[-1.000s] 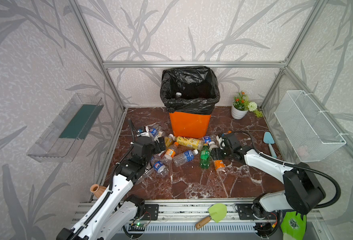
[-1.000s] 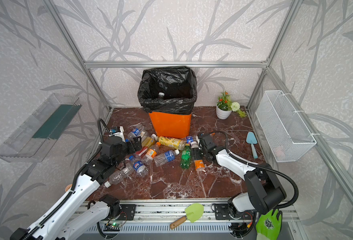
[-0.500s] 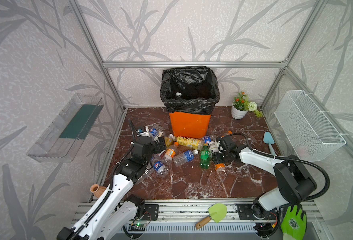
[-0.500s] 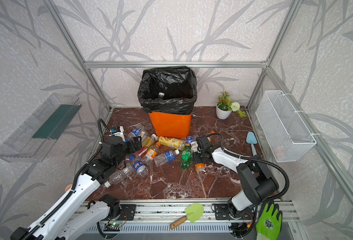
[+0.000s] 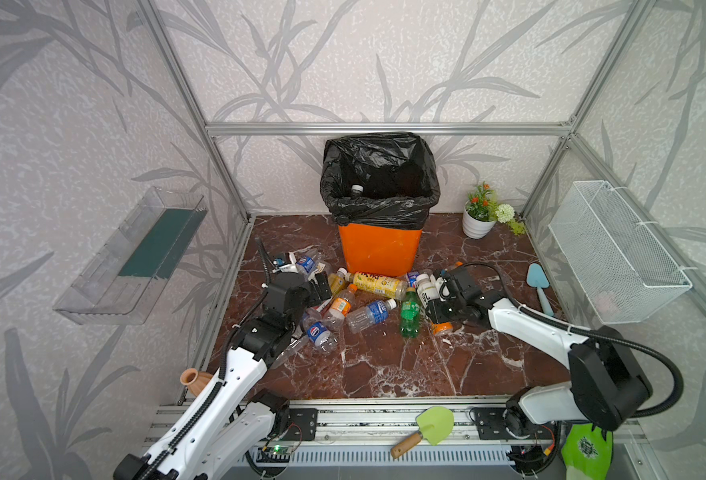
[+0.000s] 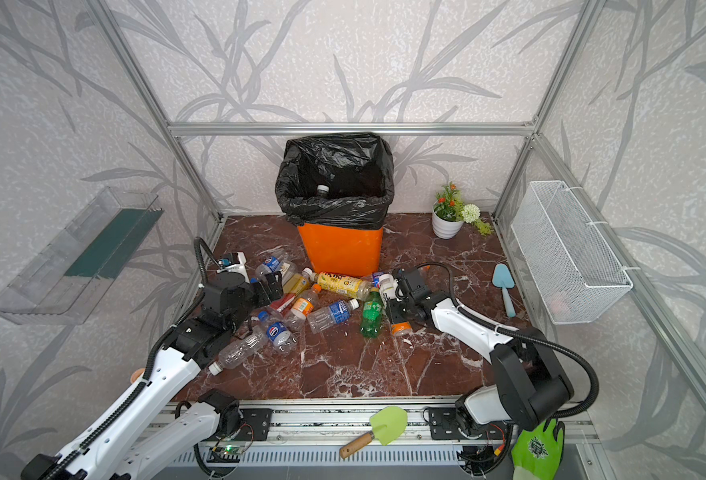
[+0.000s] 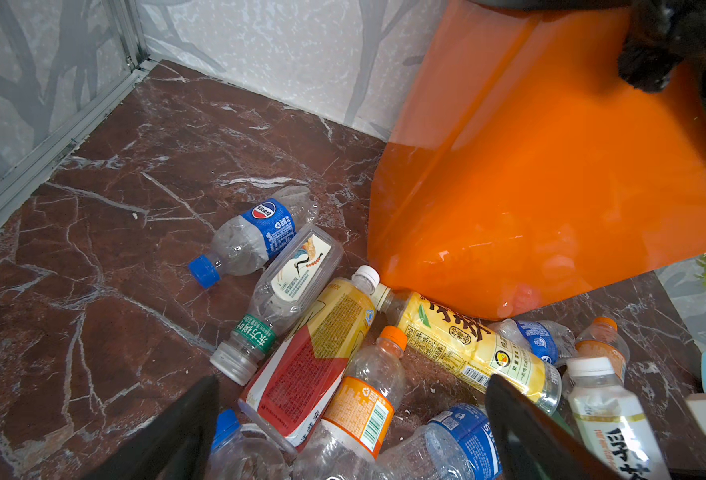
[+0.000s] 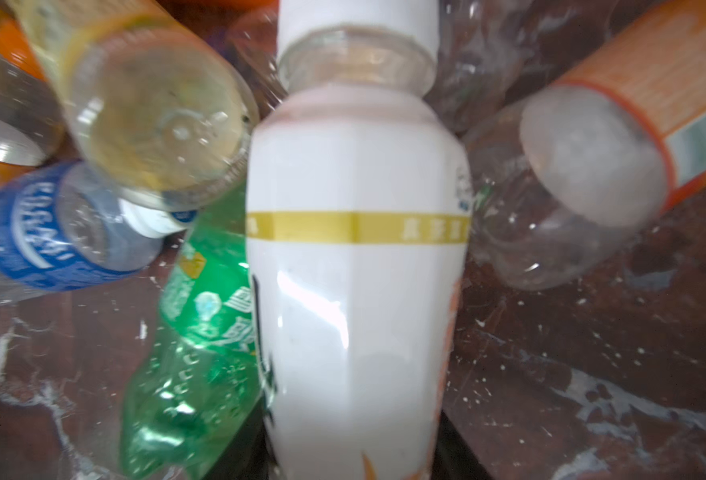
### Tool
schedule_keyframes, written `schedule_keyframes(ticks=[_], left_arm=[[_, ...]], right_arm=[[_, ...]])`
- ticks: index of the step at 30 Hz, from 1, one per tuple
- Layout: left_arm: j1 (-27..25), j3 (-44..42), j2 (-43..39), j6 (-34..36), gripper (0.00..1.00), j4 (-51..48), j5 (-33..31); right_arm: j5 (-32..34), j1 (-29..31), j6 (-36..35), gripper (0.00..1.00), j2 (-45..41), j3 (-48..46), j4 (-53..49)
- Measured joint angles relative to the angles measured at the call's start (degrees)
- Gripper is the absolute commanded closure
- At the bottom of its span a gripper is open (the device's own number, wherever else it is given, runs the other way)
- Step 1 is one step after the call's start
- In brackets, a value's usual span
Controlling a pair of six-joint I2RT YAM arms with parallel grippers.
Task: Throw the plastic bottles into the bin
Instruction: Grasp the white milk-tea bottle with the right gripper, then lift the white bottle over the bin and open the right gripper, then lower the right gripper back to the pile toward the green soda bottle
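Right wrist view is nearly filled by a white bottle (image 8: pixel 355 270). It is opaque and smooth, with a gold band round its middle and a clear collar under a white cap. Dark jaw edges sit at both its flanks, so I read the right gripper (image 5: pixel 433 301) as still closing on it. Beside it I see a dented green bottle (image 8: pixel 202 353) and the round clear base of a yellow one, all blurred.

Both top views give what that close view cannot, which is place. The white bottle (image 5: pixel 426 290) lies at the right edge of the pile of bottles (image 5: pixel 364 299), on the floor (image 5: pixel 384 365) of red-brown marble with white veins. The pile lies just near of the bin (image 5: pixel 378 249). Only from above can I look into the bin, where a bottle neck (image 5: pixel 356 189) pokes up by the left side of the crinkled black bag (image 5: pixel 380 174). A white wire basket (image 5: pixel 617 257) hangs on the right wall.

Left wrist view shows the left gripper (image 7: pixel 353 378) with its black fingers spread wide and holding nothing. It is over the left part of the pile. This view alone makes labels readable: a blue one on a ribbed clear bottle, a red and yellow one, and an orange one under an orange cap. The bin's wall looks glossy here, and the yellow bottle touches its foot.
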Motion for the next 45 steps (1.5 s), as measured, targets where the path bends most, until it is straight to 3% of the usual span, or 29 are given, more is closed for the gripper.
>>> schedule_keyframes(ticks=[5,12,15,19,22,26,30,31,33,37,40,45], left_arm=[[0.0,0.0,-0.3,0.0,0.01,0.0,-0.1],[0.0,0.0,-1.3,0.0,0.01,0.0,-0.9],[0.0,0.0,-1.2,-0.1,0.01,0.0,-1.0],[0.0,0.0,-1.2,-0.4,0.01,0.0,-1.0],[0.0,0.0,-1.3,-0.5,0.01,-0.3,-1.2],[0.0,0.0,-1.2,-1.0,0.01,-0.9,-1.4],[0.0,0.4,0.4,-1.3,0.01,-1.7,-1.4],[0.0,1.0,1.3,-1.4,0.01,-2.6,-1.4],[0.0,2.3,2.8,-1.5,0.01,-4.2,-1.5],[0.0,3.5,3.1,-1.7,0.01,-5.5,-1.6],[0.0,3.5,2.3,-2.0,0.01,-5.9,-1.5],[0.0,3.5,1.2,-2.3,0.01,-6.0,-1.5]], right_arm=[[2.5,0.0,-0.7,0.58,-14.7,-4.6,4.0],[11.4,0.0,-2.4,0.58,-44.7,-14.2,19.2],[14.1,-0.1,-4.6,0.58,-47.3,-11.9,26.5],[13.5,-0.5,-7.6,0.58,-39.0,-0.4,30.8],[9.8,-0.7,-8.6,0.59,-27.3,13.3,32.6],[2.6,-0.8,-7.9,0.58,-6.3,39.2,29.6],[-1.0,-0.9,-7.7,0.28,15.9,68.0,16.1],[-1.0,-1.0,-7.7,0.19,19.9,72.6,12.3],[-1.0,-1.9,-7.4,0.12,24.3,77.2,6.4],[0.5,-4.5,-7.6,0.02,26.7,82.7,-2.8],[1.8,-5.4,-8.7,0.02,23.9,85.1,-4.2],[2.8,-5.1,-10.1,0.00,9.2,72.6,1.0]])
